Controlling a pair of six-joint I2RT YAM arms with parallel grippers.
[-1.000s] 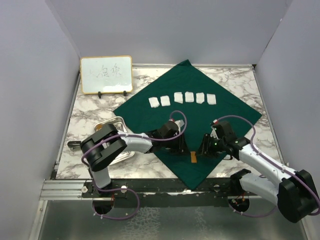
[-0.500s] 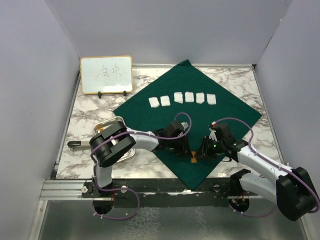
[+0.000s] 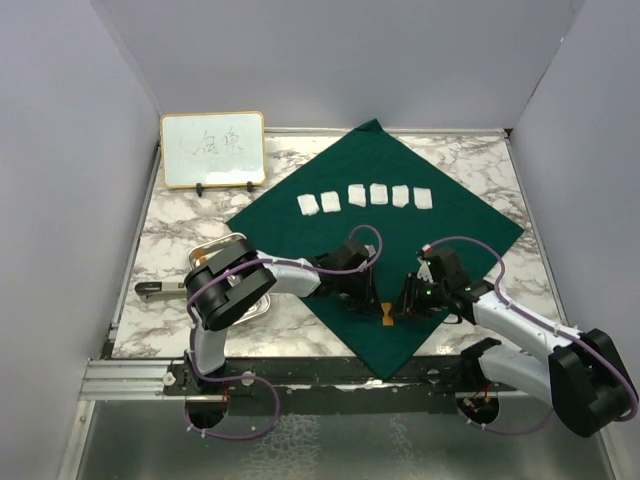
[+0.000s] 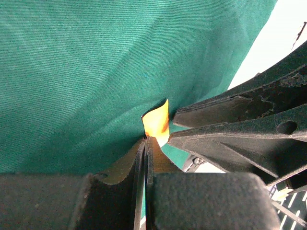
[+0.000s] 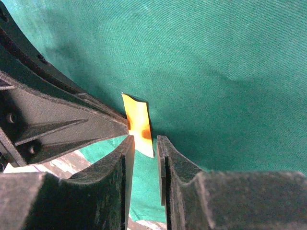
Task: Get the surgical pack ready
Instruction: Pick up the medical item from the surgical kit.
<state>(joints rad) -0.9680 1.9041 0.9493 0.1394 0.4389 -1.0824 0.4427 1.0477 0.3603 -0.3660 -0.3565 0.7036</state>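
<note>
The dark green drape [image 3: 400, 240] of the surgical pack lies spread as a diamond, with several white gauze squares [image 3: 365, 197] in a row on its far half. A small orange strip [image 3: 386, 314] stands near the drape's near corner. My left gripper [image 3: 376, 305] is shut on it, and in the left wrist view the strip [image 4: 156, 124] sticks out of the pinched tips [image 4: 146, 140]. My right gripper [image 3: 398, 310] faces it from the right. Its jaws [image 5: 145, 139] stand slightly apart around the strip's [image 5: 137, 122] lower end. The steel tray [image 3: 215, 247] sits left, half hidden by the left arm.
A wood-framed whiteboard [image 3: 213, 149] stands at the back left on the marble table [image 3: 470, 160]. A dark slim object [image 3: 150, 289] lies left of the tray. Grey walls close in both sides. A metal rail [image 3: 130, 378] runs along the near edge.
My left gripper has reached right to the orange strip and shut on it. My right gripper's jaws have narrowed around the strip; the strip now stands on edge.
</note>
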